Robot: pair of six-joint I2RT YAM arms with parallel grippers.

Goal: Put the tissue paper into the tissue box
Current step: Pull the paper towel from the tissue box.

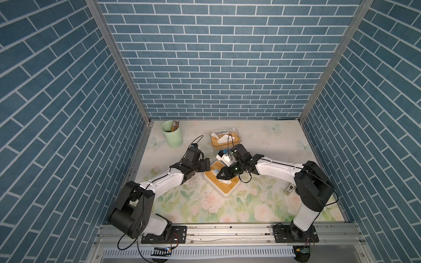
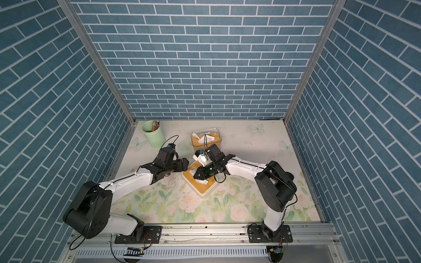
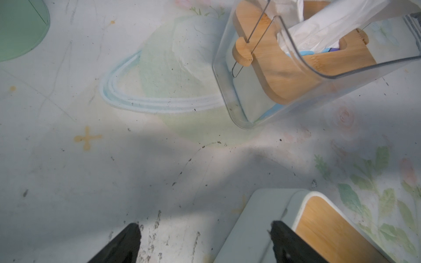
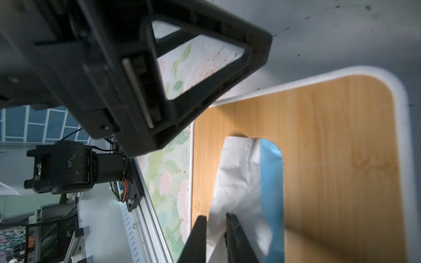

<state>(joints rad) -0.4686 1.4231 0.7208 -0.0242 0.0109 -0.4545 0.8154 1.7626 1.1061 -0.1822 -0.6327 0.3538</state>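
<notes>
The tissue box (image 1: 227,189) (image 2: 205,189) is white with a bamboo lid and sits mid-table. In the right wrist view white tissue paper (image 4: 237,173) rises from the slot in its lid (image 4: 330,148), beside a blue wrapper edge (image 4: 271,182). My right gripper (image 4: 216,217) (image 1: 218,176) is over the lid, shut on that tissue paper (image 1: 225,181), which fills the narrow gap between its fingertips. My left gripper (image 3: 205,227) (image 1: 206,167) stands open and holds nothing, low at the box's left corner (image 3: 325,223), with one fingertip over the box rim.
A clear container (image 1: 225,137) (image 3: 296,79) with a bamboo insert and more tissue stands behind the box. A green cup of pencils (image 1: 172,134) (image 3: 20,29) is at the back left. A small grey device (image 1: 289,189) lies by the right arm's base.
</notes>
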